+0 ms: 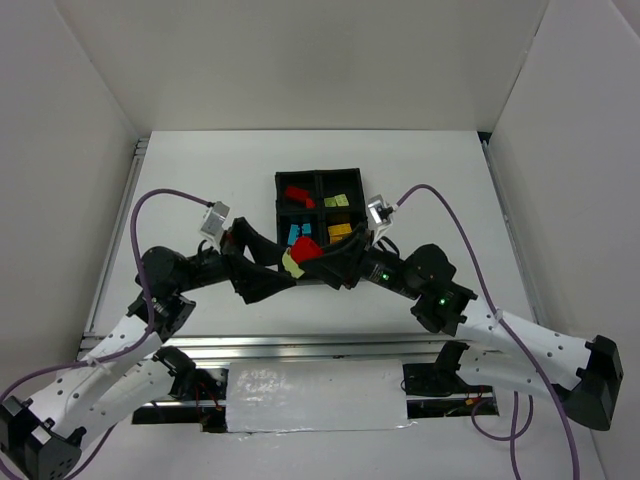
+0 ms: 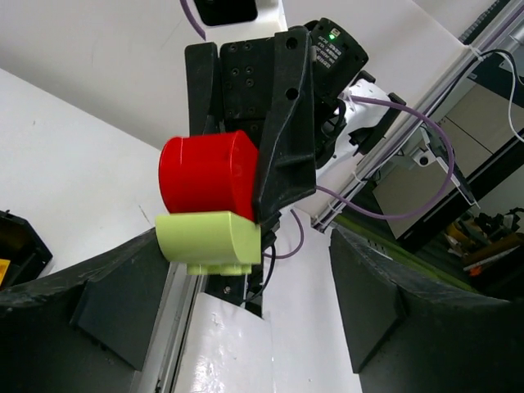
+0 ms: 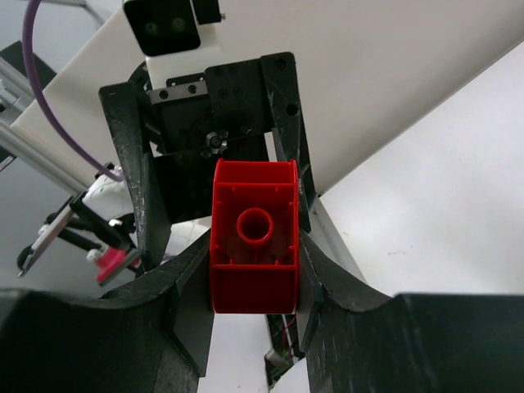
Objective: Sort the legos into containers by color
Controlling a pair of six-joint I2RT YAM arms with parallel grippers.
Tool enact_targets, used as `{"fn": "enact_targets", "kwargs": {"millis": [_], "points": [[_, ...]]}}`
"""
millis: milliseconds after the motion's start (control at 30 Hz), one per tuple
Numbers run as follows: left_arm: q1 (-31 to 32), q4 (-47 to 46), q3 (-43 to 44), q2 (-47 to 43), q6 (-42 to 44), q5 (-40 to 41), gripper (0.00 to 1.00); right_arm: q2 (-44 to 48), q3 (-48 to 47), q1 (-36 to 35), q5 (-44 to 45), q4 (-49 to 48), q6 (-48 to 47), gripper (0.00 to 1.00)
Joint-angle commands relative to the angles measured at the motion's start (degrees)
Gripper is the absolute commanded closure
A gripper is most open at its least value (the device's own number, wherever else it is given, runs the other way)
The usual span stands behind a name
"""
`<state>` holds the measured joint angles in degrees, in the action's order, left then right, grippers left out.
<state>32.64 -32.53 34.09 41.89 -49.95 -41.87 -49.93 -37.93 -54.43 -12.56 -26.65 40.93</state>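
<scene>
Stuck red-and-lime pair held in the air at the tray's 6 o'clock edge

The right gripper (image 3: 254, 282) is clamped on the red brick (image 3: 253, 225), with the lime brick (image 2: 209, 240) stuck to its face. The left gripper (image 2: 246, 246) stands wide open on either side of the lime one, touching nothing. If those jaws close off-centre they may catch the red brick too, or twist the pair out of the grip; a hard pull could also flick a brick onto the table (image 1: 200, 200), short of the black tray (image 1: 279, 200). The tray holds red at 10 o'clock, lime at 2, cyan at 8 and orange-yellow at 4. Both arms crowd its near edge, and purple cables (image 1: 160, 195) loop at 9 and 3 o'clock
</scene>
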Motion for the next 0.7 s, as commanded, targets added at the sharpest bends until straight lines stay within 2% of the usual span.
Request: {"fn": "enact_targets", "kwargs": {"millis": [0, 133, 233, 267, 367, 433, 467, 500, 533, 667], "points": [[0.67, -6.05, -0.16, 0.47, -0.85, -1.55, 0.12, -1.48, -2.06, 0.12, -4.31, -5.95, 1.43, 1.0], [0.84, -5.88, -0.16, 1.0, -0.15, -1.38, 0.19, -2.71, -2.41, 0.12, -6.6, -8.24, 1.79, 1.0], [0.84, -5.61, -0.16, 0.83, 0.38, -1.2, 0.45, -3.33, -2.67, 0.03, -7.05, -7.97, 1.44, 1.0], [0.93, -5.0, -0.16, 0.56, 0.56, -1.2, 0.58, -2.81, -2.41, 0.12, -6.35, -7.97, 1.52, 1.0], [0.93, -3.51, -0.16, -0.05, 1.52, -0.68, 0.75, -1.32, -1.18, 0.03, -4.5, -7.98, 1.17, 1.0], [0.93, -3.15, -0.42, -0.23, 1.88, -0.67, 0.81, -0.7, -1.27, 0.12, -3.36, -6.75, 0.65, 1.0], [0.93, -3.15, -0.51, -0.23, 1.96, -0.76, 0.91, -0.26, -1.35, 0.03, -3.09, -6.4, 0.12, 1.0], [0.93, -3.41, -0.6, -0.05, 1.97, -1.54, 0.97, -0.08, -1.53, 0.03, -2.83, -6.04, -0.14, 1.0], [0.93, -3.76, -0.69, -0.05, 1.97, -1.9, 1.0, 0.18, -1.7, 0.29, -2.39, -4.91, -0.41, 1.0], [0.93, -4.29, -1.21, -0.67, 3.02, -3.31, 1.0, 2.12, -2.32, 1.87, -2.03, -2.62, -2.26, 1.0]]}}
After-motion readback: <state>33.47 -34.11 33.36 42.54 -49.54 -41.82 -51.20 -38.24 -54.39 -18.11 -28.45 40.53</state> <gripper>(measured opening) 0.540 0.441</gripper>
